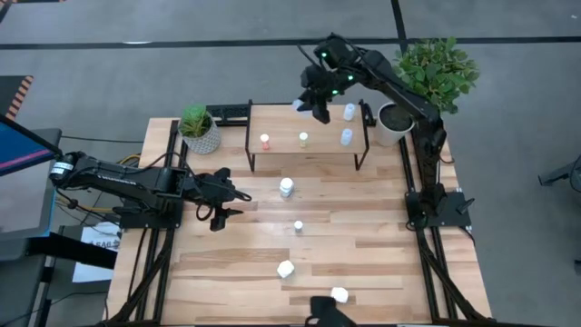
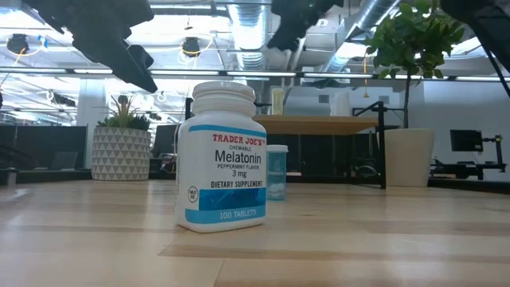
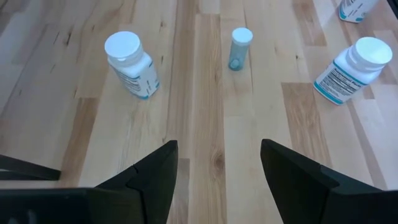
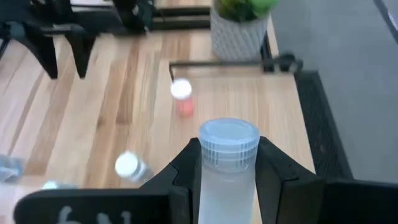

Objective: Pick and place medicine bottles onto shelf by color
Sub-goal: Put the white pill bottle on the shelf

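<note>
My right gripper (image 1: pixel 313 103) hovers over the far side of the light-wood shelf (image 1: pixel 318 154), shut on a pale-blue medicine bottle (image 4: pixel 228 163). On the shelf stand an orange bottle (image 1: pixel 265 141), a yellow-capped one (image 1: pixel 303 139), a pale-blue one (image 1: pixel 346 136) and another pale one (image 1: pixel 349 112). Several bottles stand or lie on the table: a white one (image 1: pixel 287 187), a small pale-blue one (image 1: pixel 298 226), two white ones (image 1: pixel 285 269) (image 1: pixel 339 294). My left gripper (image 1: pixel 234 202) (image 3: pixel 217 162) is open above the table's left part, with nothing between its fingers. My right gripper pinches the pale-blue bottle by its body just below the ribbed cap (image 4: pixel 227 177), one finger (image 4: pixel 186 168) on each side. The fingers slant down from the far right. The bottle's cap end points away from the wrist, and the bottle is lifted clear above the shelf.
A small potted plant (image 1: pixel 198 129) stands at the shelf's left end, a tall one in a white pot (image 1: pixel 392 123) at its right end. In the low view a large white bottle (image 2: pixel 221 159) stands close to the near edge.
</note>
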You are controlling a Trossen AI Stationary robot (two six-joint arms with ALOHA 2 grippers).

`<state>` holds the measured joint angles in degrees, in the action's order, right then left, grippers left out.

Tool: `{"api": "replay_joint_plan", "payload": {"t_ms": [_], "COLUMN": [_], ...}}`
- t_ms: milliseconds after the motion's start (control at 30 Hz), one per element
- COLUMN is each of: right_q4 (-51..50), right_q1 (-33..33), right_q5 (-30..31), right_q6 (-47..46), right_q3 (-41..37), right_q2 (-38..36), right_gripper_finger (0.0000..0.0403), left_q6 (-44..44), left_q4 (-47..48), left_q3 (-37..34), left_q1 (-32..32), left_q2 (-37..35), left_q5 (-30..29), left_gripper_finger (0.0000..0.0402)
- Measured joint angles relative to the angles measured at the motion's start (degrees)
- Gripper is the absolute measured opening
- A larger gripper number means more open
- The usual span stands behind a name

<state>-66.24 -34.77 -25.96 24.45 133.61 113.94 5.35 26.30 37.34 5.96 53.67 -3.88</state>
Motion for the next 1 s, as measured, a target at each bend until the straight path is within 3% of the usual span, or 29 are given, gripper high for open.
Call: {"api": "replay_joint_plan", "payload": {"t_ms": [267,400,733,1000], "right_q4": [-4.09,-1.28,6.66,-8.44], "right_q1": [-2.08,-1.73,1.98,0.66], "right_q5": [-0.72,-1.1,-0.85,0.66], "right_q6": [0.92,1.01,-2.11,-2.57], "right_q3": [-0.01,-0.01,-0.01,-0.01], "right_q2": [-1.06,-1.36,-1.5,-5.81], "right_gripper_finger": [0.0107,0.0107,0.0107,0.0103], "left_q6": [0.28,2.94,5.4,3.82], "left_q4": [-0.03,0.35,-0.44,-0.56], "left_q3": [0.0,-0.01,-0.02,-0.02], "left_q1": [0.02,0.0,0.02,0.02], "left_q2": [0.0,0.0,0.0,0.0], "left_q5": [-1.94,-5.48,-5.57,-6.44], "left_gripper_finger": [0.0215,0.0215,0.0215,0.0215]}}
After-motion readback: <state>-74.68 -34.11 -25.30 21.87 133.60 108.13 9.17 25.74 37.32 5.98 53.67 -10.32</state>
